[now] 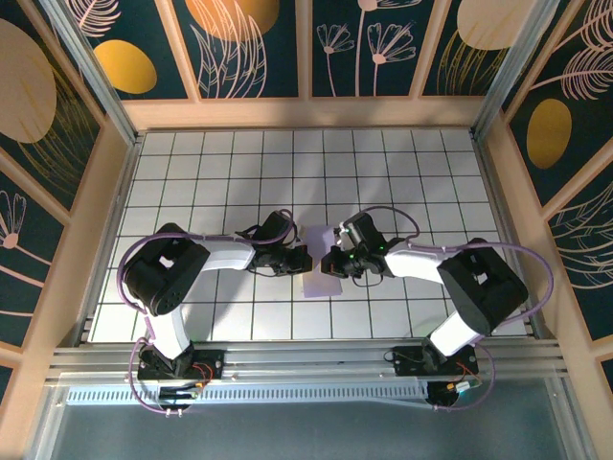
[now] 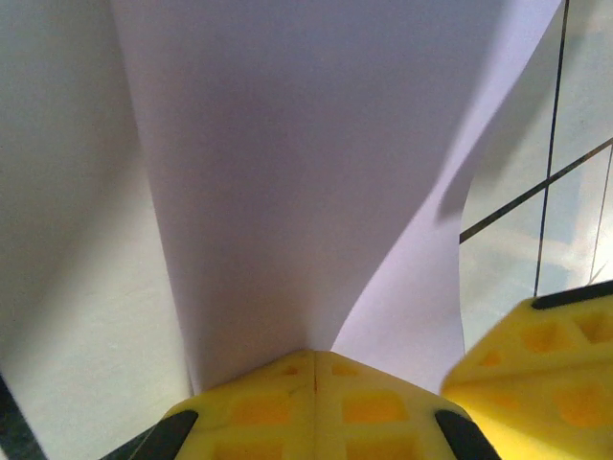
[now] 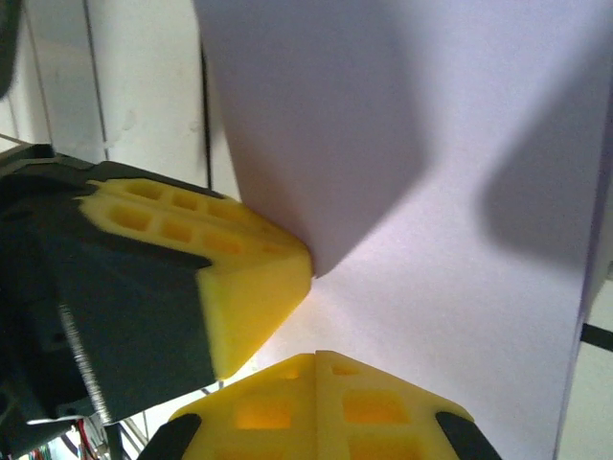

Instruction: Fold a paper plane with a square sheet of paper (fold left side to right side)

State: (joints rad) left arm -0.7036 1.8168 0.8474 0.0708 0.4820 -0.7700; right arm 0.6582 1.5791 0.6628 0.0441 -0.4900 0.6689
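The square sheet of paper [image 1: 319,276], lavender-purple, lies mid-table between both arms. My left gripper [image 1: 304,259] is at its left edge. In the left wrist view its yellow jaws [image 2: 314,362] are shut on a lifted flap of the sheet [image 2: 287,192], which rises and curls over toward the right. My right gripper [image 1: 329,261] is at the sheet's right part. Its jaws [image 3: 316,359] are shut on the sheet [image 3: 460,287]. The left gripper's fingertip [image 3: 259,273] holds the flap's corner just in front of them. The paper plane is not yet made.
The white grid-tiled table [image 1: 211,172] is ringed by wooden walls [image 1: 306,112]. An aluminium rail [image 1: 306,359] carries both arm bases along the near edge. The right gripper's finger [image 2: 546,355] sits close beside the left jaws.
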